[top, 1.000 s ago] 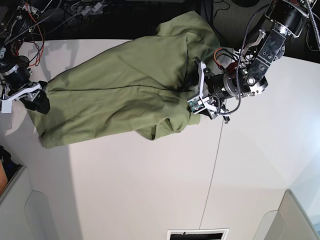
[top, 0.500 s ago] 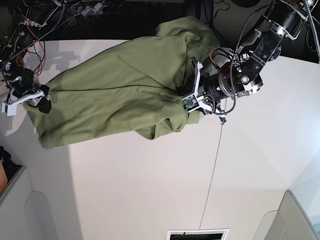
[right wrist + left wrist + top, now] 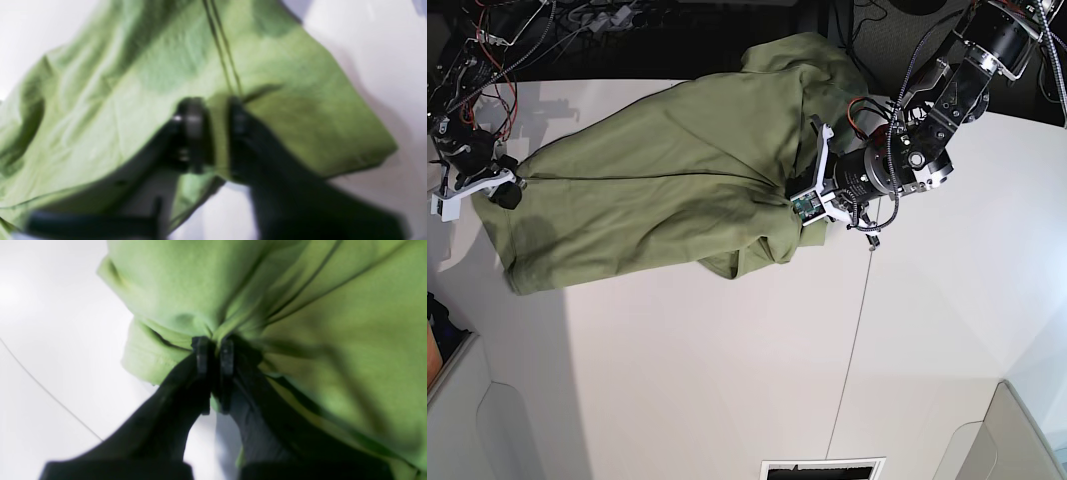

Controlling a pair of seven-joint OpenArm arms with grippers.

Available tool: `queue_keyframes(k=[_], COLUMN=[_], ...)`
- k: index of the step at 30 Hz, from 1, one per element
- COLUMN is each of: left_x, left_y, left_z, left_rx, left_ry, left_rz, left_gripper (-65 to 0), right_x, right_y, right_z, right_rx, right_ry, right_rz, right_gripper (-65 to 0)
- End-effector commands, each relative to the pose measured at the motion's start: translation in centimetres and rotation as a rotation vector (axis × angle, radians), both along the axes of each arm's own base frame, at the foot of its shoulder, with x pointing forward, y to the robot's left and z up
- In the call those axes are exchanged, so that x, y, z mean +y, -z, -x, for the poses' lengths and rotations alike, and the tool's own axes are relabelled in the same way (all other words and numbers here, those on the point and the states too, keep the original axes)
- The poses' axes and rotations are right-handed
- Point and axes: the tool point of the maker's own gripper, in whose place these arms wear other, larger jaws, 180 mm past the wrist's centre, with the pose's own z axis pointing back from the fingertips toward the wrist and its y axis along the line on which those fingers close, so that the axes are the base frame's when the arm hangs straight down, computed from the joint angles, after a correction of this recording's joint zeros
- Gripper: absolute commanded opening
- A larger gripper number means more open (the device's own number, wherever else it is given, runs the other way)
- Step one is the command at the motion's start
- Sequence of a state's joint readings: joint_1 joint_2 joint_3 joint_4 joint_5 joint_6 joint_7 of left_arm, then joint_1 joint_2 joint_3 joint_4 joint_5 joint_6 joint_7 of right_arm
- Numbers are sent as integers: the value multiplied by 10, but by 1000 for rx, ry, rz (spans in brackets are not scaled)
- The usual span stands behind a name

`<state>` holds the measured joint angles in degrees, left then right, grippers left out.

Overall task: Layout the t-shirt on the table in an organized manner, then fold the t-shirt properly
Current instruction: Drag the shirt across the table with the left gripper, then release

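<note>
Both grippers, open a second ago, now close on the t-shirt [image 3: 667, 170] — the left gripper [image 3: 213, 350] already pinching a bunched fold at its edge, the right gripper [image 3: 213, 116] still closing on the hem.

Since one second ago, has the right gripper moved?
Yes. In the base view the right gripper shifted up, toward the table's far edge.
</note>
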<state>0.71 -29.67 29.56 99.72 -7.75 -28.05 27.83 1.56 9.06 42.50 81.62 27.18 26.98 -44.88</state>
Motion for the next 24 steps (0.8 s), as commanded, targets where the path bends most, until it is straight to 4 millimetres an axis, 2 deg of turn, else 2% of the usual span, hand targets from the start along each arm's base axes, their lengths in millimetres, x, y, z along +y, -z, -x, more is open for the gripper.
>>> queue_keyframes(k=[1, 2, 6, 10, 12, 18, 24], left_x=[1, 2, 7, 10, 12, 12, 19], left_y=[-14, -15, -28, -44, -51, -74, -95], left_z=[-13, -15, -34, -54, -62, -83, -112], left_rx=[-47, -49, -87, -139, -158, -220, -283], left_ry=[-4, -7, -16, -20, -24, -26, -43], left_rz=[10, 7, -22, -34, -41, -44, -43], left_gripper=[-650, -650, -650, -650, -650, -650, -650], right_x=[-7, -4, 5, 5, 6, 0, -12], right_y=[-15, -18, -28, -31, -39, -88, -140], right_z=[-10, -12, -18, -20, -23, -43, -81], right_rx=[-55, -74, -132, -150, -183, -314, -434], right_ry=[10, 3, -32, -37, -50, -79, -91], right_rz=[5, -9, -44, -41, -50, 1, 76], right_gripper=[-632, -650, -650, -650, -650, -650, -650])
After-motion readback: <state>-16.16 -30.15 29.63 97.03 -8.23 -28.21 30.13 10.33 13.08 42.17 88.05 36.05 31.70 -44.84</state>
